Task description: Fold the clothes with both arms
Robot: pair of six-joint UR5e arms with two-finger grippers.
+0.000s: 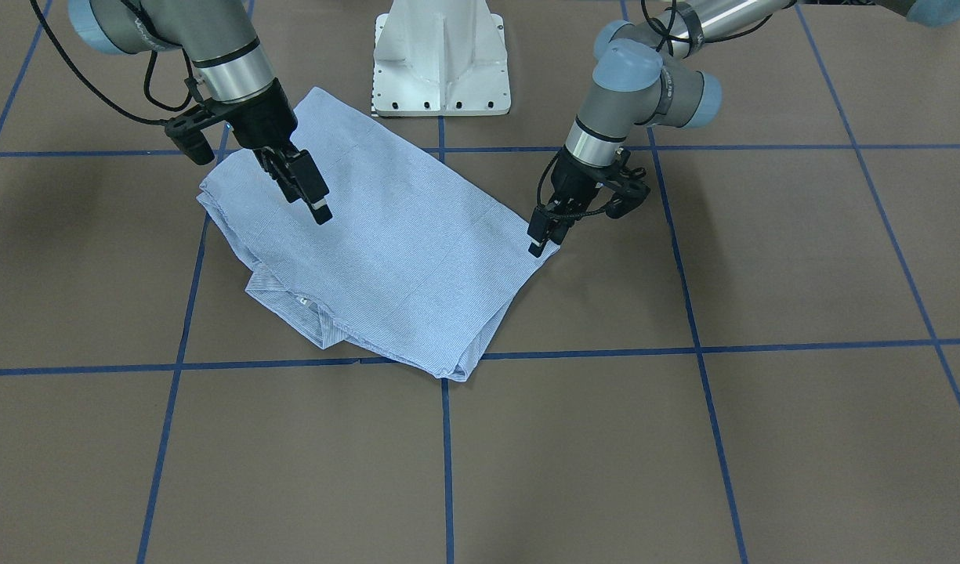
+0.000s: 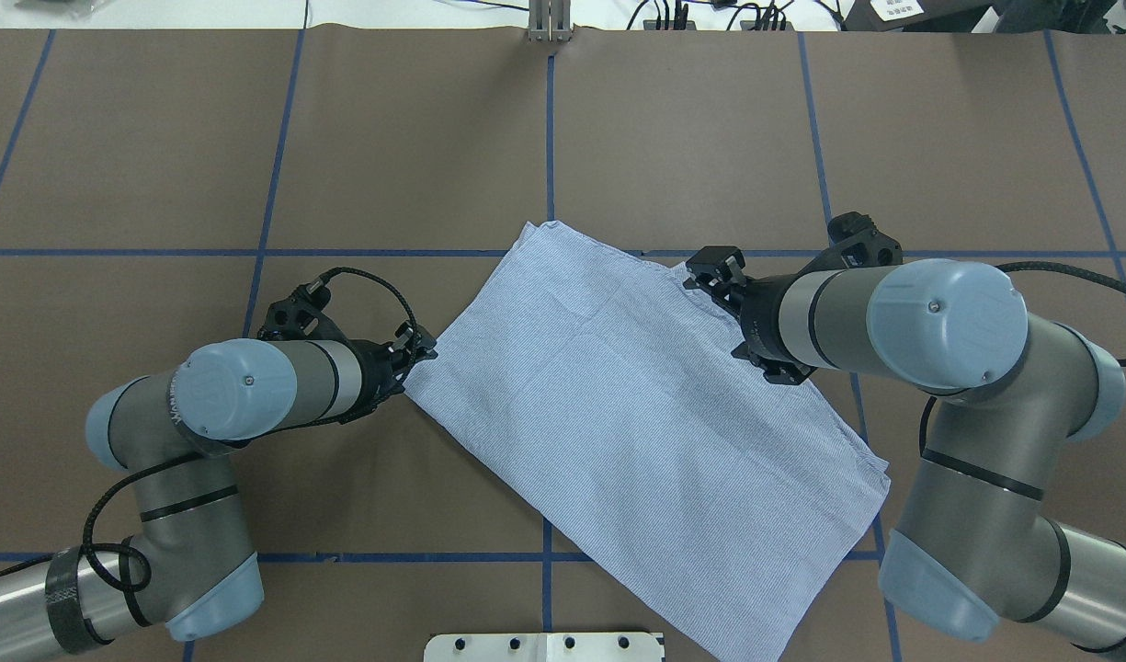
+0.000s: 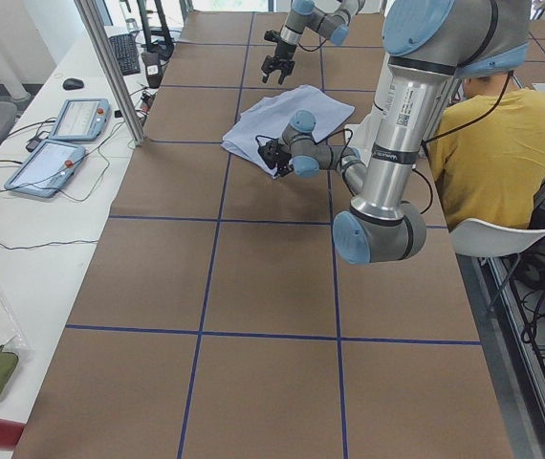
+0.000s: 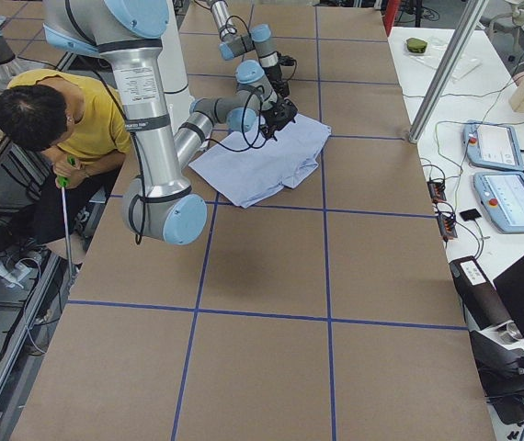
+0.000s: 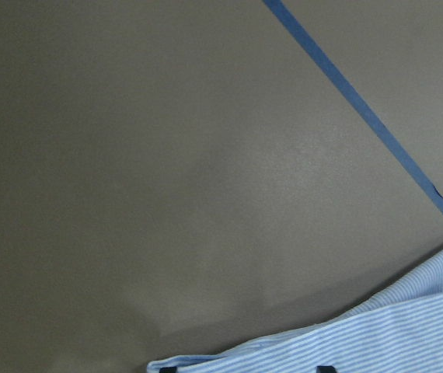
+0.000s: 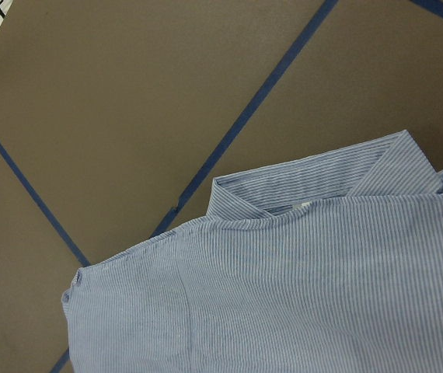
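The light blue striped shirt (image 1: 393,251) lies folded flat as a slanted rectangle on the brown table, also in the overhead view (image 2: 636,414). Its collar (image 6: 307,183) faces away from the robot. My left gripper (image 1: 542,239) is low at the shirt's left corner (image 2: 422,354). In the left wrist view two dark tips show apart at the bottom edge, with the shirt's edge (image 5: 408,326) between them. My right gripper (image 1: 315,200) hovers open and empty above the shirt near the collar side (image 2: 710,276).
The white pedestal base (image 1: 440,70) stands just behind the shirt. Blue tape lines (image 2: 549,129) grid the table. A person in a yellow top (image 3: 502,134) sits behind the robot. Teach pendants (image 3: 62,143) and a metal post (image 3: 110,67) stand at the far side.
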